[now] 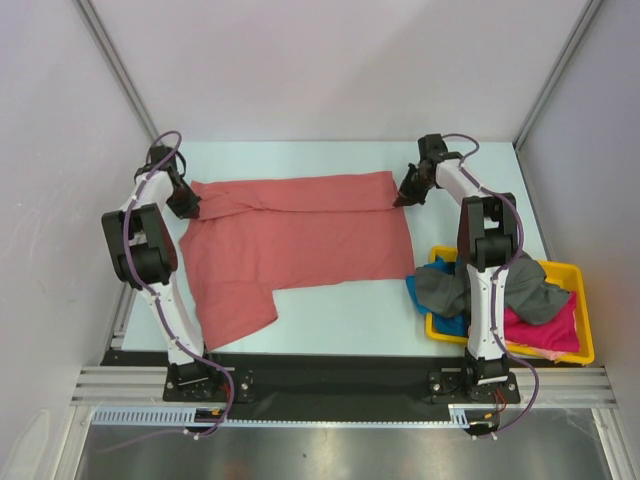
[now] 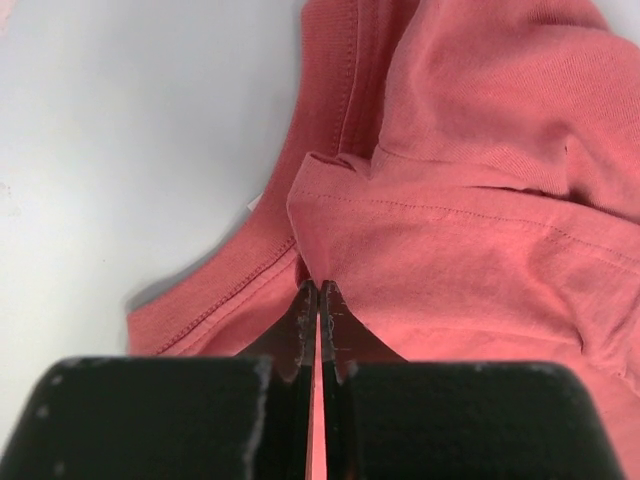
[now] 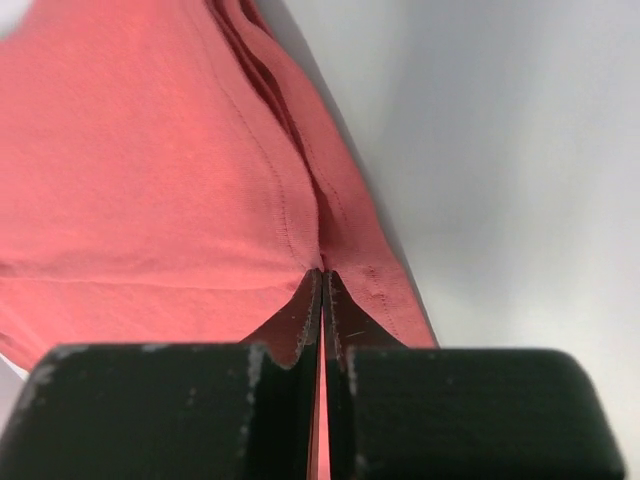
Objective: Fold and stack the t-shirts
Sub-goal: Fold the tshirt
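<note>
Left gripper (image 2: 318, 288) and right gripper (image 3: 322, 274) each pinch an opposite far corner of the salmon-red t-shirt (image 1: 300, 240).

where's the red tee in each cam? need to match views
Top external: salmon-red t-shirt spread mid-table, far edge folded over.
Left wrist: fills centre and right, pinched in the shut left gripper.
Right wrist: fills the left, edge pinched in the shut right gripper.
Shared landmark: pale table, left of the cloth in left wrist, right of it in right wrist.
</note>
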